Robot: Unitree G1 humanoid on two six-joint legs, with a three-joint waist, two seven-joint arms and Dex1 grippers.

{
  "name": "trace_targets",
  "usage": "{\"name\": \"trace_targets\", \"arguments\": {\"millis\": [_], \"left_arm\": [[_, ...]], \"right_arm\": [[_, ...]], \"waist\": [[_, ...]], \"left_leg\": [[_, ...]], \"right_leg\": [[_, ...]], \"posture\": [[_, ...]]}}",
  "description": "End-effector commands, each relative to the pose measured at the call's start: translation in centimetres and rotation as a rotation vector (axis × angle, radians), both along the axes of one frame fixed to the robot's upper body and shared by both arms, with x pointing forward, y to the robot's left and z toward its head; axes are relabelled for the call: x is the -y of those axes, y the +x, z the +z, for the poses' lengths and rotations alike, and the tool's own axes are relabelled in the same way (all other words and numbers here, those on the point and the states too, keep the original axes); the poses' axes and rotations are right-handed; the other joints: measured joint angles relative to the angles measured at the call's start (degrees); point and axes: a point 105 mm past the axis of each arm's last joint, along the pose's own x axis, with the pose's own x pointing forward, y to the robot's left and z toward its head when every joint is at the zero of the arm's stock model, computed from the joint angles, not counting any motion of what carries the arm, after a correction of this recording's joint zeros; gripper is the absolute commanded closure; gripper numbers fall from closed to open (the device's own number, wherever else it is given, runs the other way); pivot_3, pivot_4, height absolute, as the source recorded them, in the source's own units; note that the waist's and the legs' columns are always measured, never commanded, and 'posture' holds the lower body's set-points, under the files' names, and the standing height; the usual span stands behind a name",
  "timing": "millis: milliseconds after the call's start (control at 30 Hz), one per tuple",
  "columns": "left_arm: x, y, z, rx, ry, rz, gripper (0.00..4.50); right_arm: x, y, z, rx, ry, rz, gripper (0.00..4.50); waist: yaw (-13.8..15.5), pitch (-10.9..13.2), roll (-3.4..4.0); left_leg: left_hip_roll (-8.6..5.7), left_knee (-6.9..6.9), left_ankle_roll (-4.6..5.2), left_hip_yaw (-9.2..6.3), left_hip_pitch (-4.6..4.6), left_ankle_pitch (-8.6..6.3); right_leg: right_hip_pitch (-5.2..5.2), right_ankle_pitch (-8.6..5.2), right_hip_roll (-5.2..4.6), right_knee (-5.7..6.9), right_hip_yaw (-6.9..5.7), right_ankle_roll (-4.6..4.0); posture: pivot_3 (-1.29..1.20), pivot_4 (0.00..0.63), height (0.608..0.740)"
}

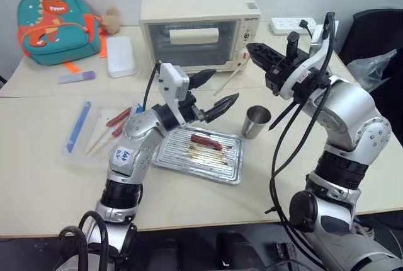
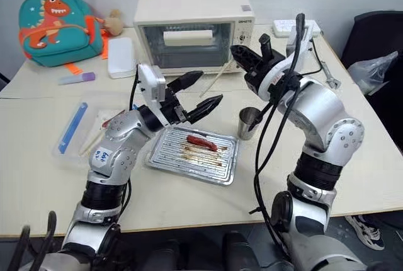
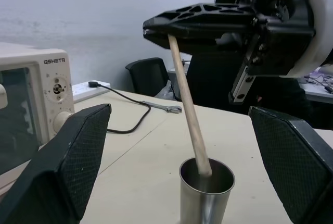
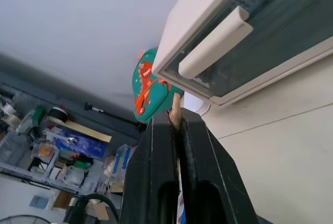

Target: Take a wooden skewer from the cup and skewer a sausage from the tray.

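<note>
Skewer (image 3: pixel 188 107) clamped in right gripper (image 3: pixel 156 26); left gripper (image 1: pixel 215 92) wide open.

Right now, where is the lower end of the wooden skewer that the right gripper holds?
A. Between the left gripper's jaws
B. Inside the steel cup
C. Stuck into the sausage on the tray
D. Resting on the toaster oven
A: in the left wrist view the wooden skewer, clamped in the right gripper, slants down with its lower end between the left gripper's jaws.
</note>
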Motion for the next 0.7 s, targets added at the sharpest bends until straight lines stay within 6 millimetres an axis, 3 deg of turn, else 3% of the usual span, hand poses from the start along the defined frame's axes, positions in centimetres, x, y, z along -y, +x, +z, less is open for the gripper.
{"name": "trace_targets", "arguments": {"millis": [33, 367, 700], "left_arm": [[0.5, -0.6, 1.7, 0.06, -0.055, -0.025, 0.49], [0.7, -1.4, 2.4, 0.051, -0.097, -0.049, 2.89], [1.3, -1.7, 2.4, 0.036, -0.114, -0.055, 2.89]], "right_arm": [[-0.5, -1.3, 1.3, 0.05, 0.016, 0.031, 4.5], [-0.4, -1.3, 1.3, 0.046, 0.029, 0.022, 4.5], [-0.5, -1.3, 1.5, 0.048, 0.043, 0.028, 4.5]], "waist": [[-0.2, 0.0, 0.0], [-0.4, 0.0, 0.0], [-0.3, 0.0, 0.0]], "left_leg": [[0.0, 0.0, 0.0, 0.0, -0.01, 0.0], [0.01, 0.0, 0.01, -0.03, -0.04, 0.0], [0.01, 0.0, 0.01, -0.03, -0.05, 0.0]], "right_leg": [[0.0, 0.0, 0.0, -0.02, 0.0, 0.0], [0.01, 0.0, -0.02, -0.04, 0.0, 0.0], [0.03, 0.0, -0.02, -0.12, 0.0, 0.0]], "posture": [[0.0, 0.15, 0.74], [0.0, 0.15, 0.74], [0.0, 0.15, 0.74]]}}
